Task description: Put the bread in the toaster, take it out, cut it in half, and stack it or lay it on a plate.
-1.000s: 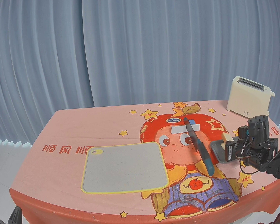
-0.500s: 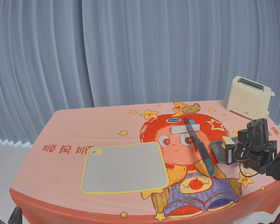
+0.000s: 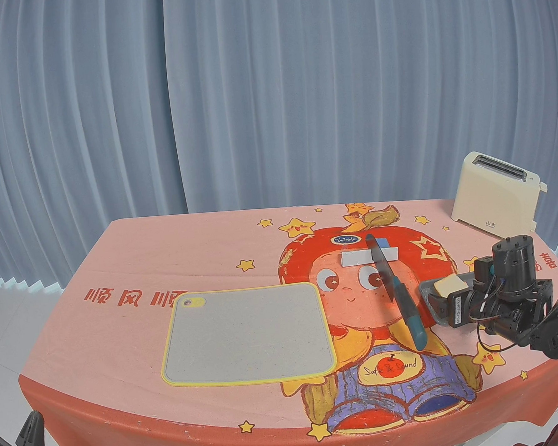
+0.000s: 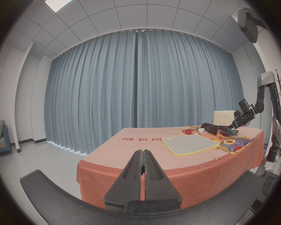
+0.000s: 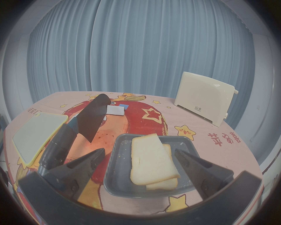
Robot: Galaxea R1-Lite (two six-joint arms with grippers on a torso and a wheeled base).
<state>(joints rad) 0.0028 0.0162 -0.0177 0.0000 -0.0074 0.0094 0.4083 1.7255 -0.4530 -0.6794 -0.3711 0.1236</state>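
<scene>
Bread point(image 5: 152, 159): two pale slices lie stacked in a shallow dark grey tray point(image 5: 118, 165), the upper slice larger and slightly skewed, so that an edge of the lower one shows beneath it. The tray sits near the right edge of a table point(image 3: 168, 258) covered with a pink cartoon-print cloth.

The right gripper point(image 5: 139, 151) is at the tray's near rim, its claw spread wide with one finger to each side of the slices. It holds nothing. Whether the fingers touch the tray cannot be told.

A cream toaster point(image 3: 497, 201) stands upright at the far right corner of the table, beyond the tray and apart from it, its slot facing up.

A knife point(image 3: 399, 294) with a dark blade and a teal handle rests with its blade on edge just left of the tray. Its blade points away from the robot, and the tip rests across a small white and blue card point(image 3: 361, 257).

A grey cutting board point(image 3: 248, 335) with a yellow rim lies flat left of the knife, near the table's front edge.

The left gripper point(image 4: 142, 152) sits low, off the table's near left corner. Its two fingers are pressed together with nothing between them.
</scene>
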